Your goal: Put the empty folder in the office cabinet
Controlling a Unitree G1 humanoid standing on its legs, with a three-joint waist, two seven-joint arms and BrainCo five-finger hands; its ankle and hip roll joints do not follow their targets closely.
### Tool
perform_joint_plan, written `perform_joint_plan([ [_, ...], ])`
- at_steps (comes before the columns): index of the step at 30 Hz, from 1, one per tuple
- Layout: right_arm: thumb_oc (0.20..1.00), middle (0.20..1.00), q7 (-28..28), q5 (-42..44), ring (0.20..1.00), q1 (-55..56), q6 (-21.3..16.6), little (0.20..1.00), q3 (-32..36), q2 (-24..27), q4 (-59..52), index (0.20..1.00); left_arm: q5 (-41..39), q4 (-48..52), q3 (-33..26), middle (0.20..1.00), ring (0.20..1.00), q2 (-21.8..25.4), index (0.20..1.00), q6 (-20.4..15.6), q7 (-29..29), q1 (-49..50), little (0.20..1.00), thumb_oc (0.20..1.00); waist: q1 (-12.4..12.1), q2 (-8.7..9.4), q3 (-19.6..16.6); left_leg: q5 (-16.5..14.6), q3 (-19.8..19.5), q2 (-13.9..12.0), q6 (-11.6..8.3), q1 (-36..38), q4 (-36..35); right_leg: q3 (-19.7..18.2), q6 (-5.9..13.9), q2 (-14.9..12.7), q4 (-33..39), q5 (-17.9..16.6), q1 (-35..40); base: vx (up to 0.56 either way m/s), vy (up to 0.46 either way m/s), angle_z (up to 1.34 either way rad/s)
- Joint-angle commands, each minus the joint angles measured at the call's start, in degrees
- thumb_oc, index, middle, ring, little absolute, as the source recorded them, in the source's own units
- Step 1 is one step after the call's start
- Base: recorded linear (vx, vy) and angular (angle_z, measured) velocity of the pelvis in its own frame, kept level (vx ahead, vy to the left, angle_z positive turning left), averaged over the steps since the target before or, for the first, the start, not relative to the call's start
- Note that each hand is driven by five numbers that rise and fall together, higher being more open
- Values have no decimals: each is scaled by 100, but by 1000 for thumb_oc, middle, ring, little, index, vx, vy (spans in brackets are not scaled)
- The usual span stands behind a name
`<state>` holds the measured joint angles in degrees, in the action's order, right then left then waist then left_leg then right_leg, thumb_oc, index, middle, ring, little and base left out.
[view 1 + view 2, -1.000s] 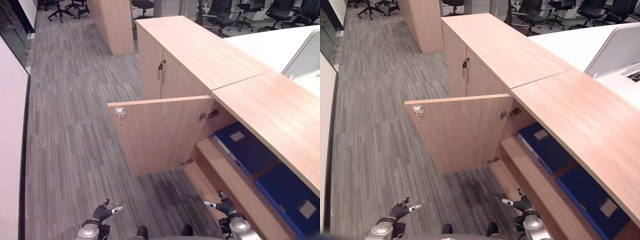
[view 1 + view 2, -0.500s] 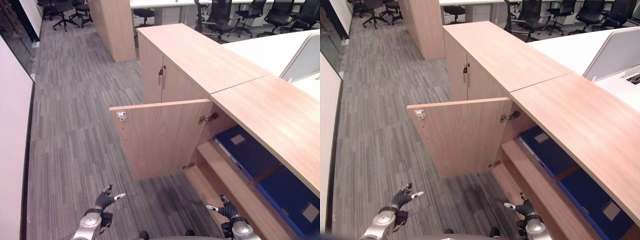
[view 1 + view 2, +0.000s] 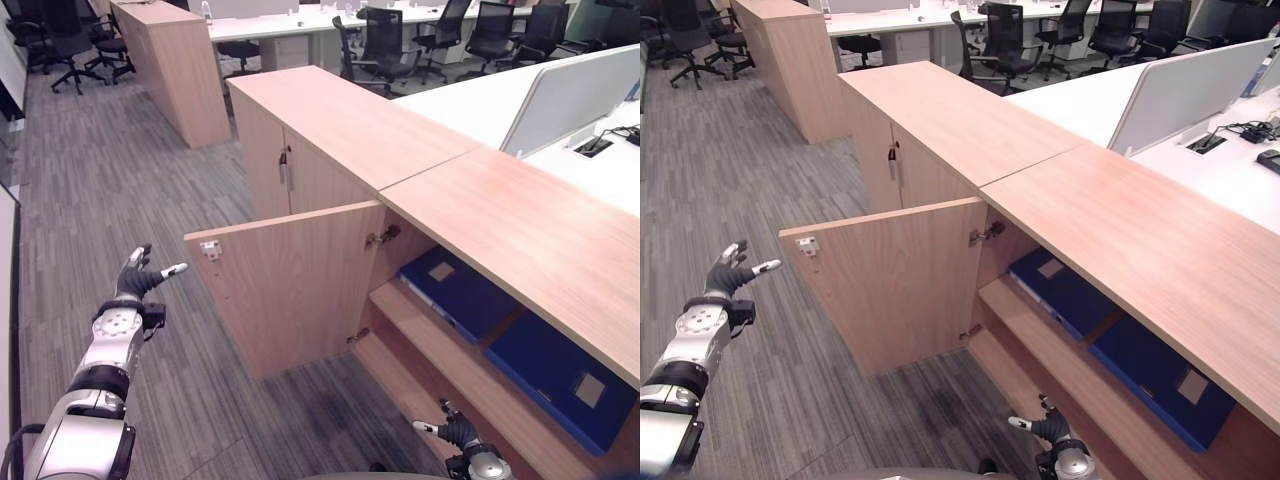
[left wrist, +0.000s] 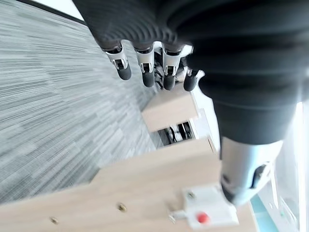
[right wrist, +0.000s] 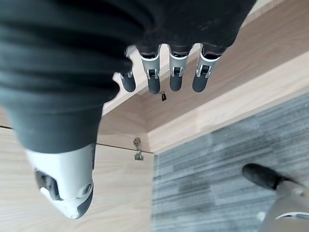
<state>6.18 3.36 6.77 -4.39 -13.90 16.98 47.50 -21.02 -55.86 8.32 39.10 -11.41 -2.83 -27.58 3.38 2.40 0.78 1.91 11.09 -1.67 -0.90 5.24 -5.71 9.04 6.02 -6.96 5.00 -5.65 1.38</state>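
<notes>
Blue folders [image 3: 462,293] lie inside the open office cabinet [image 3: 420,330]; left hand [image 3: 135,281] raised beside its door [image 3: 295,285], right hand [image 3: 458,432] low, fingers of both relaxed and empty.

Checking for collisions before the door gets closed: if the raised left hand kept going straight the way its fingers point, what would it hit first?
Probably the free edge of the open light-wood cabinet door. The left hand, fingers open, points toward it, near the white catch; depth is uncertain.

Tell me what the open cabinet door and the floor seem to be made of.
The cabinet door looks like light wood-grain laminate board with a matte finish: the grain runs evenly and the edges are flat. The floor seems to be grey carpet with a short pile, judging by its fine stripes, which show no shine.
</notes>
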Motion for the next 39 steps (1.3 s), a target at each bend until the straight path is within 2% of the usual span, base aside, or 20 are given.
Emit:
perform_joint_plan([
  [1, 1000, 1000, -43, 94, 1000, -318, -182, 1000, -214, 114, 20, 1000, 22, -360, -3, 1000, 1000, 151, 1000, -224, 25, -614, 1000, 1000, 3, -16, 166, -507, 37, -165, -303, 257, 71, 62, 752, -594, -334, 159, 53, -15, 45, -17],
  [8, 1000, 1000, -37, 155, 1000, -399, -148, 1000, -209, 41, 279, 1000, -42, -291, 269, 1000, 1000, -220, 1000, -261, 26, -889, 1000, 1000, 83, 60, 201, -535, 98, -136, -268, 256, 71, 10, 815, -650, -397, 96, -47, -8, 22, -6],
  [17, 1000, 1000, -6, 43, 1000, -461, -91, 1000, -196, -2, 245, 1000, 203, -46, 629, 1000, 1000, -1051, 1000, -210, 161, -466, 1000, 1000, 69, 126, 207, -558, 61, -107, -230, 267, 71, 66, 805, -678, -418, 105, -27, 4, 12, 2],
  [20, 1000, 1000, 8, 0, 1000, -529, -60, 1000, -153, -24, 259, 1000, 132, 607, 879, 1000, 1000, -1416, 1000, -247, 361, -108, 1000, 1000, 0, 140, 238, -557, 9, -98, -212, 253, 71, 107, 790, -694, -422, 110, -9, -1, 8, 2],
  [23, 1000, 1000, 6, 0, 1000, -556, -58, 1000, -136, -40, 294, 1000, 144, 787, 950, 1000, 1000, -1497, 1000, -237, 424, 18, 1000, 1000, -28, 139, 241, -558, -6, -92, -204, 249, 71, 122, 789, -704, -422, 107, -4, -5, 9, 7],
  [25, 1000, 1000, -6, -35, 1000, -561, -36, 1000, -105, -79, 267, 1000, 127, 1217, 1087, 1000, 1000, -1662, 1000, -211, 611, 431, 1000, 1000, -90, 124, 264, -562, -56, -75, -186, 243, 71, 155, 775, -717, -432, 119, 8, -5, 22, 5],
  [33, 1000, 1000, -65, -102, 1000, -499, -19, 1000, 80, -117, 43, 1000, 292, 2626, 1428, 1000, 1000, -1545, 1000, -159, 1212, 1582, 1000, 1000, -234, 64, 364, -545, -145, -5, -142, 142, 71, 230, 779, -816, -469, 77, -34, -11, 23, 7],
  [36, 1000, 1000, 2, -181, 1000, -716, -4, 1000, 61, -82, 3, 1000, 186, 2843, 1441, 1000, 1000, -1495, 1000, -183, 1286, 1723, 1000, 1000, -264, 39, 537, -477, -63, 7, -147, -62, 71, 241, 872, -910, -462, -223, -307, -165, -11, -1],
  [39, 1000, 1000, 45, -152, 1000, -1022, -31, 1000, 46, -70, -42, 1000, 138, 3075, 1474, 1000, 1000, -1257, 1000, -197, 1412, 1889, 1000, 1000, -339, -70, 645, -333, 176, -83, -151, -385, 76, 307, 898, -1005, -564, -444, -585, -227, -60, -34],
])
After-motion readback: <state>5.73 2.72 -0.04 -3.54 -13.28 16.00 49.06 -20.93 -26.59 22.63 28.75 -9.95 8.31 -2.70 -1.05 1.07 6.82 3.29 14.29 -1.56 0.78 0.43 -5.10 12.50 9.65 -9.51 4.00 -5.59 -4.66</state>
